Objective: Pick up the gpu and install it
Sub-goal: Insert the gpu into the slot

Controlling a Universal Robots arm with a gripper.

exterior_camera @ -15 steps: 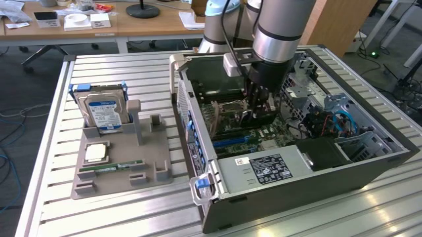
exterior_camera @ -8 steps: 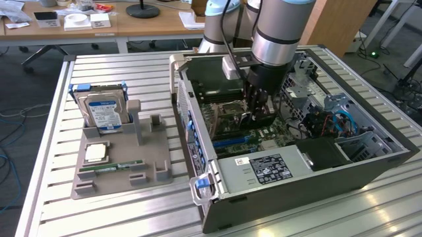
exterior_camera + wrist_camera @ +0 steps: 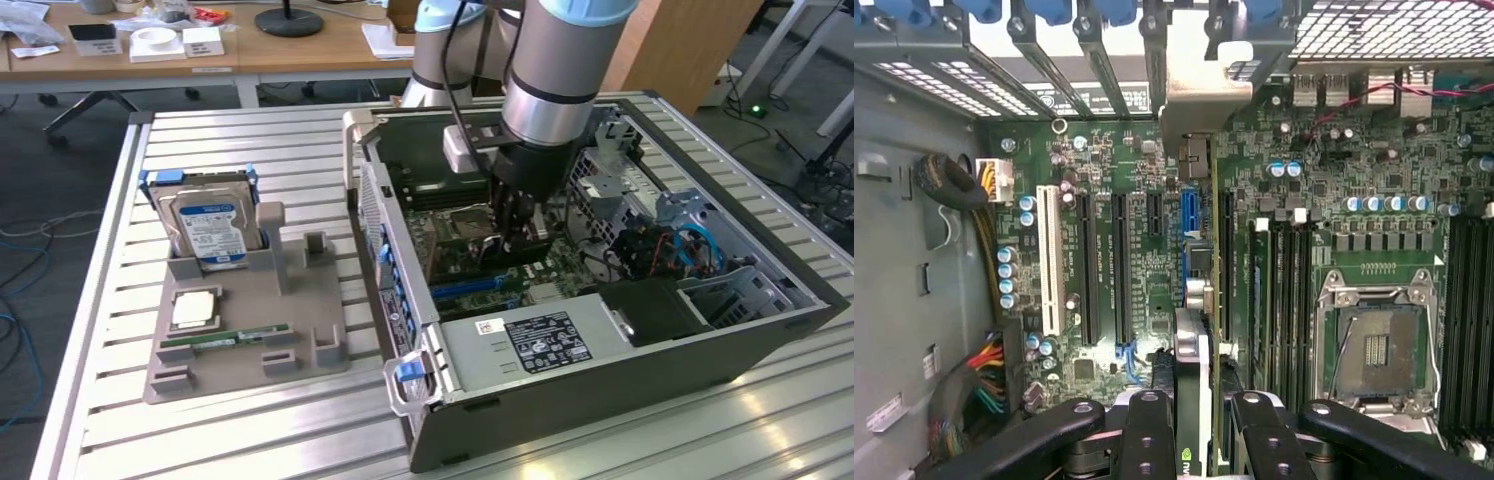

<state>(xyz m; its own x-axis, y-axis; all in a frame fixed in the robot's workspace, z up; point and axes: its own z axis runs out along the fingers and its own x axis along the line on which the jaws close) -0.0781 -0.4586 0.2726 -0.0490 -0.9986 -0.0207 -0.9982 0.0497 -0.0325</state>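
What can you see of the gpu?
The gpu is seen edge-on: a thin card with a green board edge and a pale metal bracket at its far end, by the case's rear slots. The gripper has its jaws closed on it, holding it upright over the motherboard, in line with the blue slot. Whether it is seated, I cannot tell.

Table (image 3: 267, 130): ribbed metal, satin; parts tray (image 3: 234, 375): matt grey plastic; computer case (image 3: 627, 370): dark painted metal; gpu (image 3: 1192, 360): circuit board, silvery metal edge; gripper (image 3: 1199, 405): smooth black.

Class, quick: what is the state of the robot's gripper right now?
Gripper: closed on the gpu, holding it edge-on over the motherboard.
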